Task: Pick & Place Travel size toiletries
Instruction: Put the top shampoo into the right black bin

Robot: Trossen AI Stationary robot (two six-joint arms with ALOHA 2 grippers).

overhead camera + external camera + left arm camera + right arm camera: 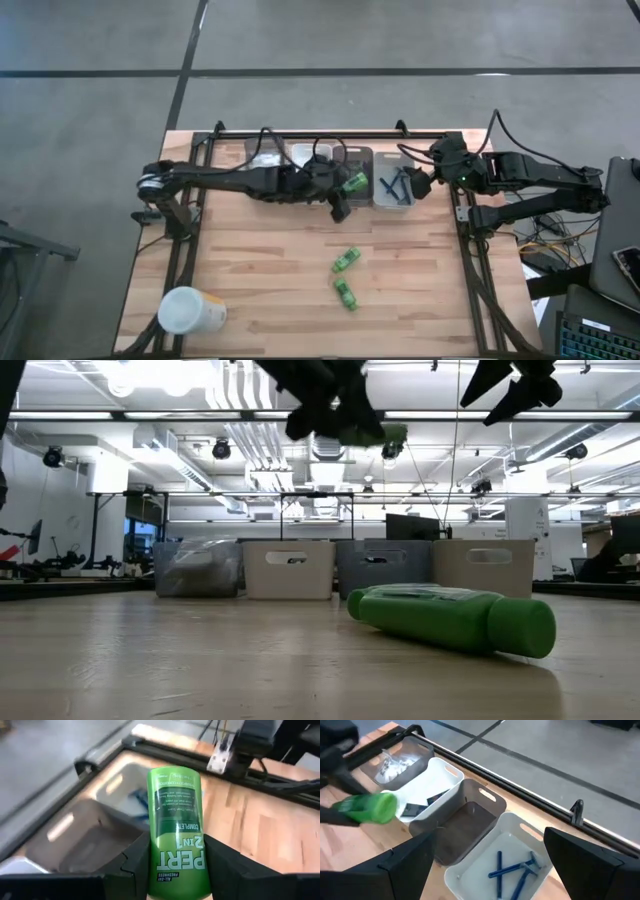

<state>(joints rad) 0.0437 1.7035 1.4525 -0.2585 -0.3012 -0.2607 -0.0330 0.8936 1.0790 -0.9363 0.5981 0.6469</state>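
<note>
- A white-and-yellow cup (pixel 190 311) lies on the pale wooden table (pixel 270 260), near-left corner.
- The left gripper (pixel 345 192) hangs above the far row of bins, fingers clamped on a green Pert bottle (pixel 176 830).
- Two more green bottles (pixel 346 261) (pixel 346 294) lie mid-table.
- The right gripper (pixel 420 184), fingers spread wide, hovers by the white bin (pixel 485 872) holding blue razors (pixel 512 867).
- Beyond: grey floor, ceiling lights.

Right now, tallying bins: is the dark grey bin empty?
Empty: the dark grey bin shows only bare floor; the left gripper holds a green bottle above it.
</note>
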